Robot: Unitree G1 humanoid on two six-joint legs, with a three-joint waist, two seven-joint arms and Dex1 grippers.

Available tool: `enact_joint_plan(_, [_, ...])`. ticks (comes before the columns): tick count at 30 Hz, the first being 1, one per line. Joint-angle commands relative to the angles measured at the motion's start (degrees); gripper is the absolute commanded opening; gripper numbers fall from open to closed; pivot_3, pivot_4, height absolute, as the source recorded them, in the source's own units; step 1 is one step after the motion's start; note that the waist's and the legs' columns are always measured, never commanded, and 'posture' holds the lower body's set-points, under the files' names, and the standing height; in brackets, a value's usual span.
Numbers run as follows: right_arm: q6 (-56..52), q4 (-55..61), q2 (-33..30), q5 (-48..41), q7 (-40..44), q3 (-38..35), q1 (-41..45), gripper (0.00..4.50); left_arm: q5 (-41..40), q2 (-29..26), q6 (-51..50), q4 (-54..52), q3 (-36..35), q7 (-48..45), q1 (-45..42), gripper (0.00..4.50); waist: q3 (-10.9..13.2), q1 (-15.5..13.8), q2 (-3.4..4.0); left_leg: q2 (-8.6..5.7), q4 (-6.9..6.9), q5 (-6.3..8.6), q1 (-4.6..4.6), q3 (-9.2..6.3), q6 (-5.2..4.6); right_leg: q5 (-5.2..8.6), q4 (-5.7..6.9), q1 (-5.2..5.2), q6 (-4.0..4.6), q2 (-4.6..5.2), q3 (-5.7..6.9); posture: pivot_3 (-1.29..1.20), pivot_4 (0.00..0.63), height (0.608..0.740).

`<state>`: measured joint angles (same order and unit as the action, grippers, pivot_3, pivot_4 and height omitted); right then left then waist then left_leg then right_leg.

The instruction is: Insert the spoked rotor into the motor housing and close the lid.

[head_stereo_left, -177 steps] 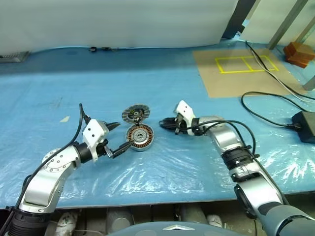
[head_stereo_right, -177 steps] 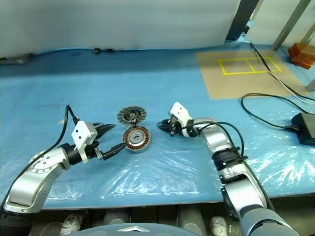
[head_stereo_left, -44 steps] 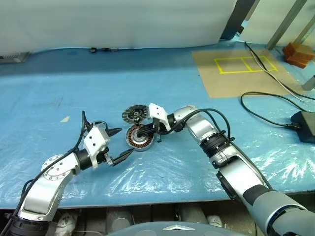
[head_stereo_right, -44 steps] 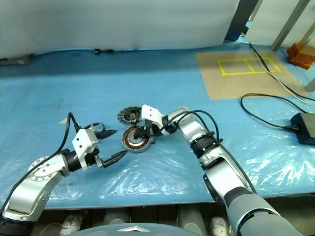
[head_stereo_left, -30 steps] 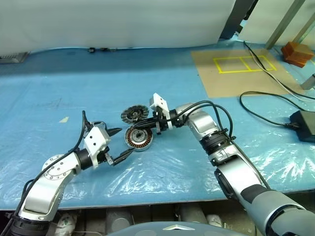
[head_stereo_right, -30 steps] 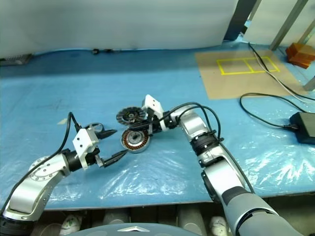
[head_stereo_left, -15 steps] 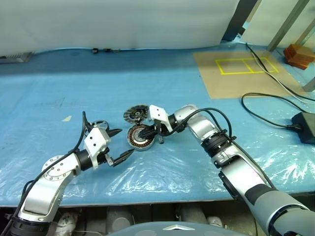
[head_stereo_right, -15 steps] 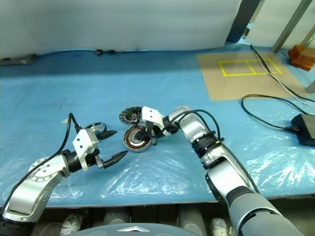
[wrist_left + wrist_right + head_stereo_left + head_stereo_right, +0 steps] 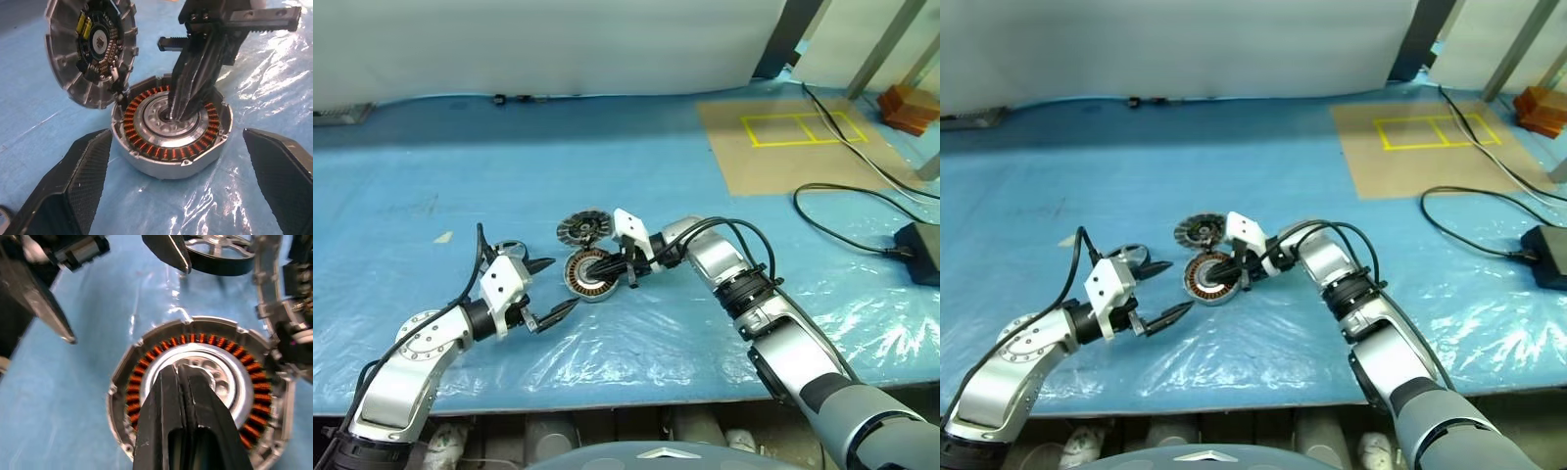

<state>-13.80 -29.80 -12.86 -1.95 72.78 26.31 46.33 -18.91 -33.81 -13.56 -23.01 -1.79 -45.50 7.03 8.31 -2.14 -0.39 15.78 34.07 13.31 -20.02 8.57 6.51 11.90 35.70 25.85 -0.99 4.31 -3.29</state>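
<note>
Mid-worktop in the eye views, the round grey copper-wound motor housing (image 9: 591,275) sits beneath the pinched-shut, empty right gripper (image 9: 597,266). The small dark spoked rotor (image 9: 1130,256) lies just beside the spread-open left gripper (image 9: 551,288), the nearer one. Left wrist view: the finned silver lid (image 9: 90,49) leans against the housing's rim. Right wrist view: the closed tips rest at the pale hub.
</note>
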Motion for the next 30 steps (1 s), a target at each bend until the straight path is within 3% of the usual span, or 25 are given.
enact_joint_plan(1, [2.2, -2.4, -1.4, 3.5, 0.3, 2.6, -1.5, 0.02, -0.2, -0.2, 1.1, -1.0, -0.3, -0.2, 0.0, 4.5, 0.0, 0.0, 0.03, 0.01, -0.02, 0.0, 0.05, 0.0, 0.0, 0.01, 0.0, -0.11, 0.01, 0.0, 0.0, 0.0, 0.15, 0.74])
enact_joint_plan(6, [-8.6, -1.1, 1.8, -7.2, 2.4, -7.0, 2.2, 0.02, -0.3, -0.5, 1.0, -0.9, -0.7, -0.3, -0.2, 4.5, 0.0, -0.1, 0.03, 0.0, 0.08, 0.01, 0.24, 0.0, -0.02, 0.01, -0.06, -0.24, 0.01, 0.03, 0.0, 0.0, 0.15, 0.74])
enact_joint_plan(10, [-12.5, -0.4, 2.9, -10.2, 2.3, -10.2, 3.5, 0.02, -0.2, -0.3, 0.9, -1.2, -0.5, -0.1, -0.3, 4.5, 0.0, -0.1, 0.03, 0.01, 0.09, -0.01, -0.08, -0.01, -0.03, 0.01, -0.03, 0.13, 0.01, 0.0, 0.0, 0.0, 0.15, 0.74])
enact_joint_plan(15, [-11.1, 1.4, 2.8, -7.9, 1.8, -7.6, 1.9, 0.02, 0.1, -0.1, 1.3, -1.0, -0.1, -0.1, 0.0, 4.5, 0.0, -0.2, 0.03, 0.02, -0.01, -0.01, -0.11, 0.0, -0.02, 0.01, -0.06, 0.16, 0.02, -0.03, 0.05, 0.0, 0.15, 0.74])
enact_joint_plan(23, [2.0, -3.7, 0.5, 4.5, -1.2, 2.8, -1.2, 0.02, -0.3, -0.4, 0.2, -1.8, -0.1, 0.0, -0.7, 4.5, 0.0, 0.0, 0.03, 0.02, -0.02, 0.0, 0.05, 0.01, 0.0, 0.01, 0.0, 0.01, 0.02, 0.0, 0.03, 0.0, 0.15, 0.74])
enact_joint_plan(27, [2.5, -4.4, 1.5, 2.8, -1.1, 0.3, -0.1, 0.02, -0.4, -0.6, -0.3, -1.9, -0.2, 0.0, -1.2, 4.5, 0.0, 0.0, 0.04, 0.01, 0.02, 0.01, 0.25, 0.01, -0.01, 0.02, -0.02, -0.19, 0.03, 0.02, 0.01, 0.0, 0.15, 0.74])
enact_joint_plan(30, [-6.8, -1.8, 3.9, -5.6, 1.1, -6.2, 1.7, 0.02, -0.3, -0.5, -0.3, -1.8, -0.1, 0.0, -1.4, 4.5, 0.0, 0.0, 0.05, 0.02, 0.03, 0.01, 0.26, 0.0, -0.02, 0.02, -0.02, -0.22, 0.03, 0.02, 0.01, 0.0, 0.15, 0.74])
